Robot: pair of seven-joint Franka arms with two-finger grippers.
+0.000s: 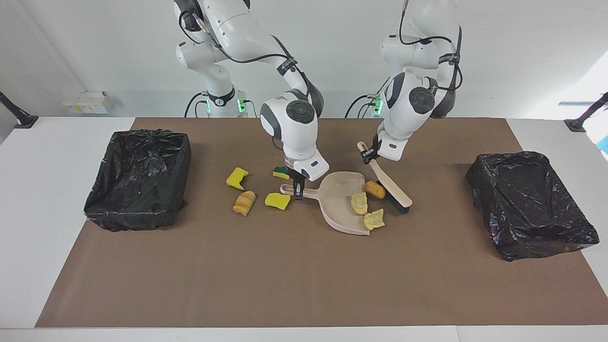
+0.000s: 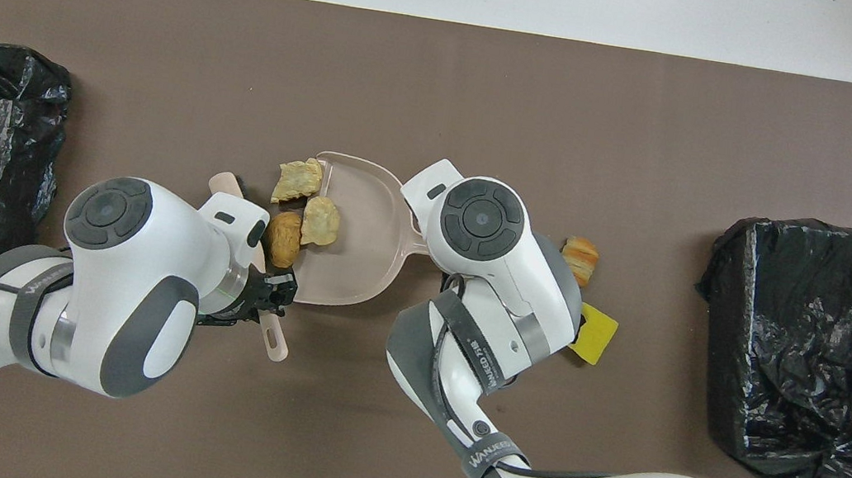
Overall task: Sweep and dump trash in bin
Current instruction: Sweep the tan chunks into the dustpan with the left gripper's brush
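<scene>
My right gripper [image 1: 298, 190] is shut on the handle of the beige dustpan [image 1: 339, 199], which lies flat on the mat. My left gripper [image 1: 368, 154] is shut on the beige brush [image 1: 392, 192], bristles down beside the pan's mouth. Of the trash, one tan lump [image 1: 375, 189] touches the bristles at the pan's mouth, a second [image 1: 359, 203] lies in the pan, a third [image 1: 374, 219] sits on its lip. Three sponge pieces [image 1: 236, 177] [image 1: 281, 173] [image 1: 277, 201] and a striped chunk [image 1: 244, 202] lie by the pan's handle, toward the right arm's end.
Two black-lined bins stand on the brown mat: one [image 1: 137, 178] at the right arm's end, the other [image 1: 529, 204] at the left arm's end. In the overhead view the right arm's wrist [image 2: 483, 218] covers its gripper and some sponges.
</scene>
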